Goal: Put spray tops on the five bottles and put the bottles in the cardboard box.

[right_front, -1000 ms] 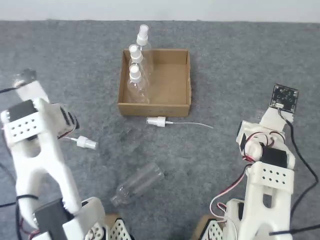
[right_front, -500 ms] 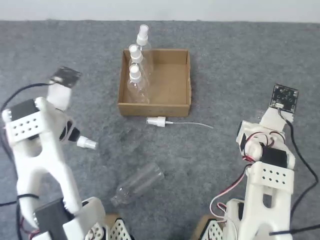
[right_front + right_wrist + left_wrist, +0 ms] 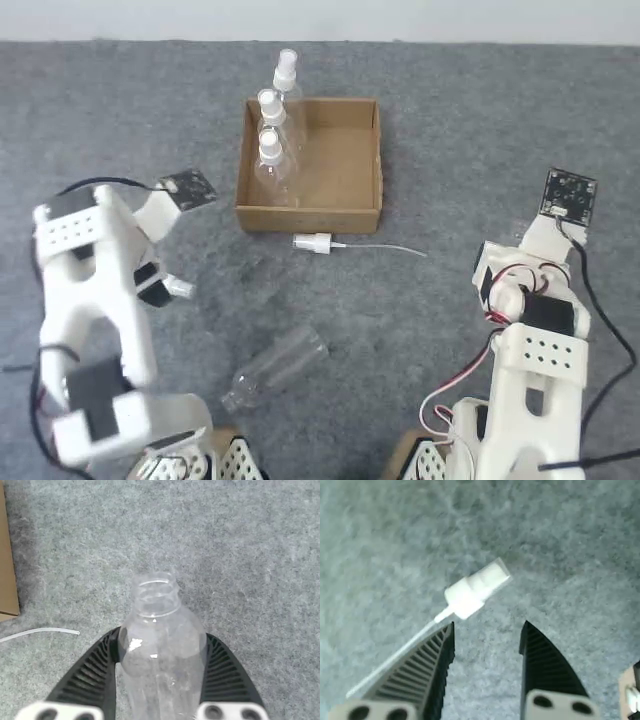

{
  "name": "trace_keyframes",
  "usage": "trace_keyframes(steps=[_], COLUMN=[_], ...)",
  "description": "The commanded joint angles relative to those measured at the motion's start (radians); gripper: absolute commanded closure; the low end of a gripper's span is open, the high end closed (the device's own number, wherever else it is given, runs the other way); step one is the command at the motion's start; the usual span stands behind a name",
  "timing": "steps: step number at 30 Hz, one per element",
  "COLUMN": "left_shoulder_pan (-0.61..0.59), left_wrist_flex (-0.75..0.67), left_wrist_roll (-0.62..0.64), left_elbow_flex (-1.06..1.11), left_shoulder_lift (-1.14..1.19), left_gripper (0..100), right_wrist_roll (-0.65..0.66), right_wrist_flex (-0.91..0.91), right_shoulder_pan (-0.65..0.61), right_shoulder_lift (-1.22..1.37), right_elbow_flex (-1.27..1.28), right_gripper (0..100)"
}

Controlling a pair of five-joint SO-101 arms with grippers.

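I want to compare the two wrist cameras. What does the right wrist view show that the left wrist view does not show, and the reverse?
Right wrist view, not the left: a clear uncapped bottle gripped between the right gripper fingers, an edge of the cardboard box, and the end of a thin tube lying loose.
Left wrist view, not the right: a white spray top lying on the carpet just beyond the open left gripper, its own tube passing beside one finger.
Shared: the grey carpet and a pair of black ribbed fingers.
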Motion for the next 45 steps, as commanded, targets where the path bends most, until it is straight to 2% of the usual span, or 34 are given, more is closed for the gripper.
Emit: trace_keyframes(steps=[1,10,16,25,31,39,45], left_shoulder_pan=[0.003,0.020,0.081,0.055,0.060,0.063,0.063], left_wrist_flex=[0.008,0.002,-0.035,-0.097,-0.091,-0.091,-0.089], left_wrist_roll=[-0.063,-0.183,-0.180,-0.124,-0.040,0.129,0.304], left_elbow_flex=[-0.091,-0.162,-0.157,-0.160,-0.160,-0.183,-0.217], left_shoulder_lift=[0.058,0.157,0.216,0.275,0.273,0.273,0.273], left_gripper=[80,80,80,81,91,91,91], right_wrist_roll=[0.002,0.009,0.026,0.028,0.028,0.028,0.028], right_wrist_flex=[-0.025,-0.025,-0.027,-0.027,-0.027,-0.027,-0.027], right_shoulder_pan=[0.004,0.004,0.004,0.004,0.004,0.004,0.004], right_shoulder_lift=[-0.042,-0.044,-0.042,-0.042,-0.044,-0.044,-0.042], right_elbow_flex=[-0.014,-0.014,-0.014,-0.014,-0.014,-0.014,-0.014], right_gripper=[91.9,91.9,91.9,91.9,91.9,91.9,91.9])
